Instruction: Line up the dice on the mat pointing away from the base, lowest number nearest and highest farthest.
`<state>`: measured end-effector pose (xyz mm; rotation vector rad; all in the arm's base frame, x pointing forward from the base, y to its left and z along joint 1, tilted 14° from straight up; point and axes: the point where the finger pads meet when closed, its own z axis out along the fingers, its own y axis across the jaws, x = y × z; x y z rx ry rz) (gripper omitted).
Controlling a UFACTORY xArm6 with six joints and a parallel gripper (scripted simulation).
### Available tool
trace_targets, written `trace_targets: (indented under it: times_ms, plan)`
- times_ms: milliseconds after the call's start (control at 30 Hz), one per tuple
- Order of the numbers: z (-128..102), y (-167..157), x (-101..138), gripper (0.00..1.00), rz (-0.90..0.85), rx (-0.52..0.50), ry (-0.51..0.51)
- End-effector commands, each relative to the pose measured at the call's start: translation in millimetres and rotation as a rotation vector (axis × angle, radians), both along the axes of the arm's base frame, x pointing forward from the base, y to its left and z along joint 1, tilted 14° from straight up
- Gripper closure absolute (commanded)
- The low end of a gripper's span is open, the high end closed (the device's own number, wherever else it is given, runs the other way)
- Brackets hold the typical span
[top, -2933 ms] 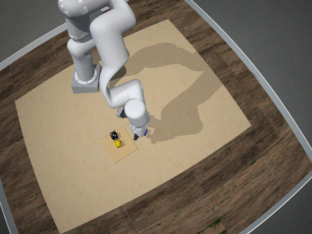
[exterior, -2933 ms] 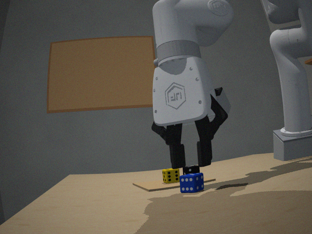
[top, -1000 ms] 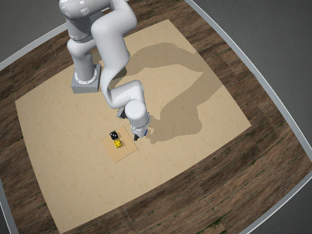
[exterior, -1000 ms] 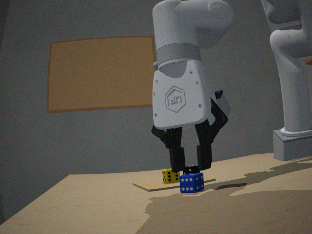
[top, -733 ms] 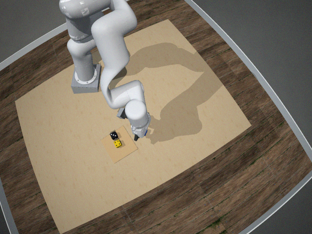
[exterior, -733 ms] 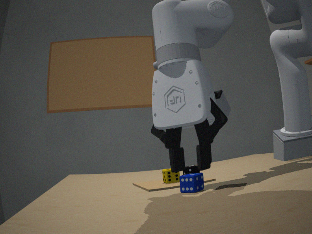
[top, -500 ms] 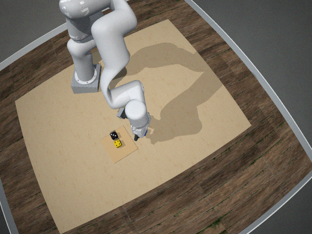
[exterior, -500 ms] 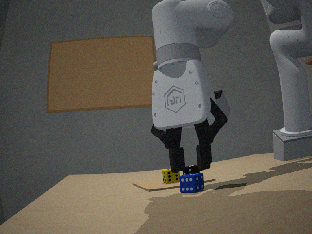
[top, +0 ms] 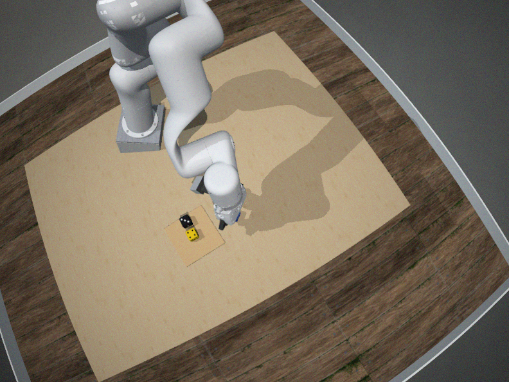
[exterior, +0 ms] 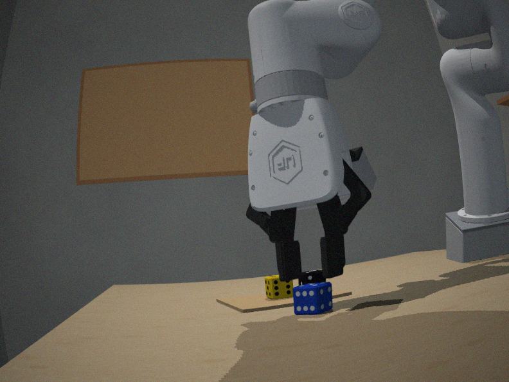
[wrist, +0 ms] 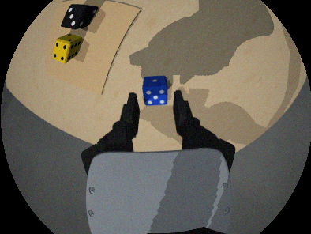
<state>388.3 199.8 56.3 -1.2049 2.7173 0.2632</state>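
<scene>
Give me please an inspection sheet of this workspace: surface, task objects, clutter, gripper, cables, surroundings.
Surface: tan table top on a dark wood floor.
Job's things: black die and yellow die stand on the mat, black nearer the base; blue die sits on the table off the mat.
Clutter: nothing seen.
Gripper: gripper half open, holding nothing, just above the blue die.
Cables: nothing seen.
Surroundings: grey wall with an orange board; arm's grey base block.
</scene>
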Motion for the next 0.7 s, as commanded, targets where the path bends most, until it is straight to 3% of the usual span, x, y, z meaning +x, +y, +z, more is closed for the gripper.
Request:
trace_targets:
  times_ms: [0, 667]
  plan:
    - [1.3, 0.4, 1.2, 0.53, 0.0, 0.001, -0.003]
    - [-5.8, 2.0, 1.8, 0.53, 0.0, 0.001, -0.003]
